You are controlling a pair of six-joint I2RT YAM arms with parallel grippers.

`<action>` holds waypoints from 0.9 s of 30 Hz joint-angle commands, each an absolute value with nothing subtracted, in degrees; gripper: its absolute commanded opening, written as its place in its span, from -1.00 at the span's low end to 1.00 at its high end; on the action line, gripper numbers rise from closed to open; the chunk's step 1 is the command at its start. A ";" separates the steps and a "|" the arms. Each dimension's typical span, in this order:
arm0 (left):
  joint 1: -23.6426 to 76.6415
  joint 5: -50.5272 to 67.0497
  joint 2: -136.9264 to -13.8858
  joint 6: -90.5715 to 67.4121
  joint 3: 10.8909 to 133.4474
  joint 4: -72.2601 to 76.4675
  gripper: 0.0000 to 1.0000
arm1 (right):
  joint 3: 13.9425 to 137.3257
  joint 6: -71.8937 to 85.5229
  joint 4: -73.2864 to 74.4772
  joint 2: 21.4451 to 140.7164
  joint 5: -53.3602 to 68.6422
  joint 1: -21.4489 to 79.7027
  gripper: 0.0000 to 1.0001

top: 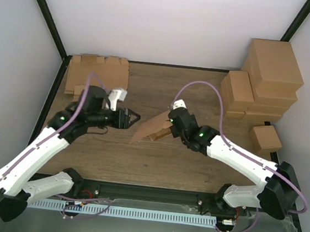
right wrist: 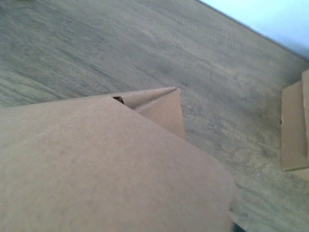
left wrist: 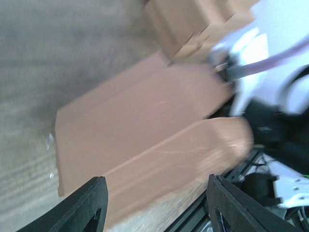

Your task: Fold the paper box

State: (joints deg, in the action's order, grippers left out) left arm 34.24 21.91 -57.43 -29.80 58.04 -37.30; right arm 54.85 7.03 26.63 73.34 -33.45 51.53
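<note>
Left arm is reaching high over the table, elbow bent and wrist turned so the left pincer is pointing sideways at the right one, black fingers spread wide with nothing between them. The box is sitting just ahead of those fingertips, near but not touching. Right arm is stretching in from its side, forearm angled down, and the right pincer is clamping the raised end of the box. Its fingers are hidden behind cardboard in the wrist view, so the grip is only readable from above. The box is tilting, its far end dropping to the wood away from the right pincer. It is thin plain brown cardboard, matte, with flat creased panels and one rounded flap showing toward the left pincer; a folded corner is peaking up in the right wrist view. The table is grey-brown woodgrain. A stack of notched flat blanks is lying behind the left pincer, and blocky cartons are piled behind the right pincer.
</note>
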 commanded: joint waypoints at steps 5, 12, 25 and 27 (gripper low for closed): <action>33.93 16.57 -54.13 -25.37 76.77 -47.87 0.21 | 54.02 19.46 26.89 73.00 -3.96 38.16 -0.57; 33.93 21.85 -56.85 -20.15 67.39 -43.35 0.34 | 46.86 22.60 19.89 78.40 7.30 34.65 -0.57; 33.47 6.63 -65.55 -17.59 62.58 -35.20 0.56 | 43.15 23.51 15.59 78.19 5.73 32.41 -0.18; 33.31 7.63 -66.97 -17.68 62.10 -33.56 0.57 | 42.93 23.68 15.43 77.23 5.40 32.22 -0.15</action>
State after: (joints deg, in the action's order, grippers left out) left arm 33.87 8.88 -64.53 -17.56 63.51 -38.61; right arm 43.27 23.00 17.10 79.46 5.98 32.80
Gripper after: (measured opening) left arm 0.781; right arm 0.414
